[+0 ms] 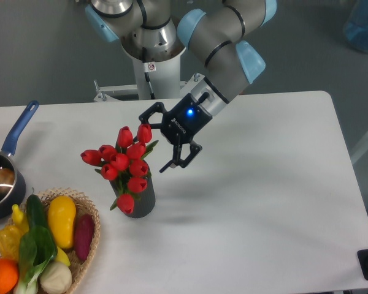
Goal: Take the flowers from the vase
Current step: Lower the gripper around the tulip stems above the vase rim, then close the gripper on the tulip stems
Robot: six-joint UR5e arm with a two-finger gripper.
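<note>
My tool [153, 143] hangs wide open and empty just right of the flowers [124, 162], one finger [146, 114] near the topmost bud. The tulips stand in the vase [141, 201] on the white desk [264, 202], beside a wicker basket [89, 245].

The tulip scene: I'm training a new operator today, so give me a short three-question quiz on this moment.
1. True or false: the gripper is already shut on the flowers.
2. Where do the flowers stand? A) in the saucepan B) in the vase C) in the basket
3. Fill in: the gripper hangs at the bunch's upper ____ side, as the camera sees it.

Key: 1. False, its fingers are spread, with nothing held between them. 2. B. 3. Right, beside the top buds.
</note>
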